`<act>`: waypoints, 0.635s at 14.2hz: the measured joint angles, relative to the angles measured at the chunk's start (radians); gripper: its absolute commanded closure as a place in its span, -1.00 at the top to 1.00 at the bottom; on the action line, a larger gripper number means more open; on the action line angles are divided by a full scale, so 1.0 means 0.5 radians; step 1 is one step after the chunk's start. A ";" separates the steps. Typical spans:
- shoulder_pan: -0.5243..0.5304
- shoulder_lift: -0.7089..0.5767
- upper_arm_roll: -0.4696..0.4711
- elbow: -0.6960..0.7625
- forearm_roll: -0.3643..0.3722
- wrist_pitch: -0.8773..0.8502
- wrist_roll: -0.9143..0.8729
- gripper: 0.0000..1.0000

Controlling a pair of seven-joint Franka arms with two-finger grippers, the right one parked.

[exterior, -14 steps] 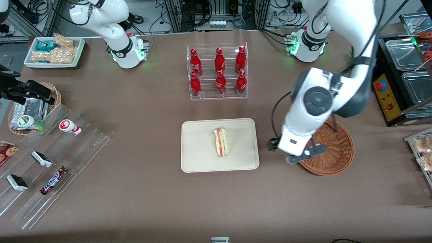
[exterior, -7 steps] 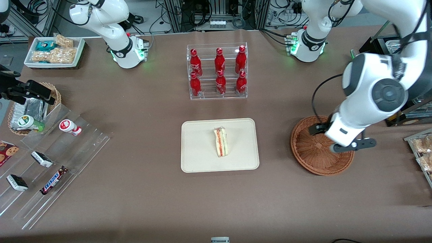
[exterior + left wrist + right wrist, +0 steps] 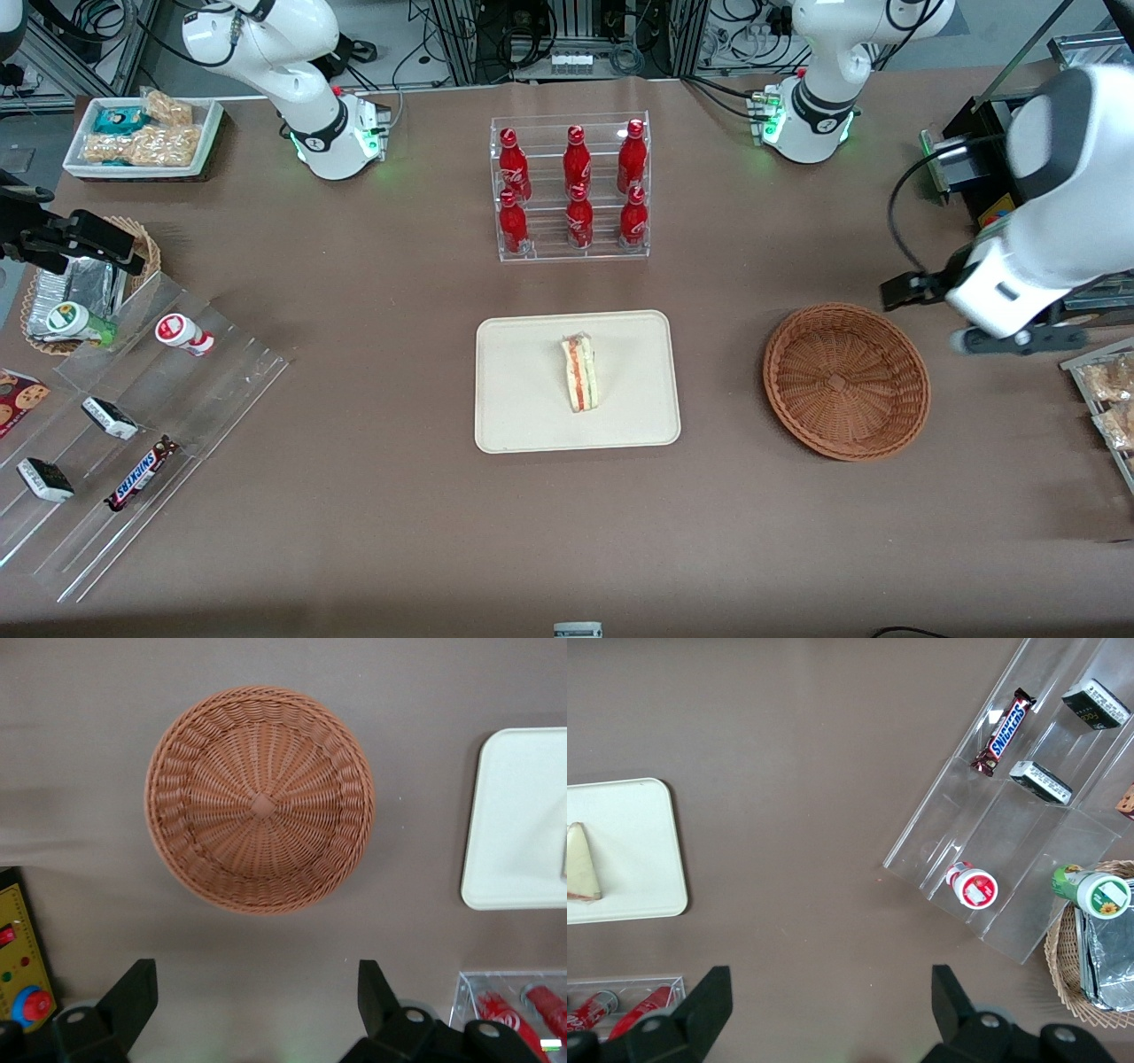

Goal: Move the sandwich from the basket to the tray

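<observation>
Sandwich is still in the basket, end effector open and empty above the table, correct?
Not quite. The sandwich lies on the tray, as the front view shows; the basket is empty in the left wrist view. The rest holds: the end effector is open, holds nothing and hangs above the table beside the basket.

Sandwich [image 3: 580, 372] on tray [image 3: 523, 416], mid tabletop [image 3: 399, 532]. Basket [image 3: 846, 381] beside tray, toward working arm's end. Claw [image 3: 974, 315] above tabletop, just beside basket.

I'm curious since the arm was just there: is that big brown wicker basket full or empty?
Empty. The wicker basket shows only bare weave; the sandwich lies on the tray. The open gripper hovers above the table beside the basket.
</observation>
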 measured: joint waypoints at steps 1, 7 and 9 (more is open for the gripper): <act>0.045 -0.039 0.000 -0.002 -0.014 -0.019 0.056 1.00; 0.091 -0.123 -0.025 -0.006 -0.023 -0.033 0.107 1.00; 0.091 -0.125 -0.026 0.002 -0.023 -0.072 0.106 1.00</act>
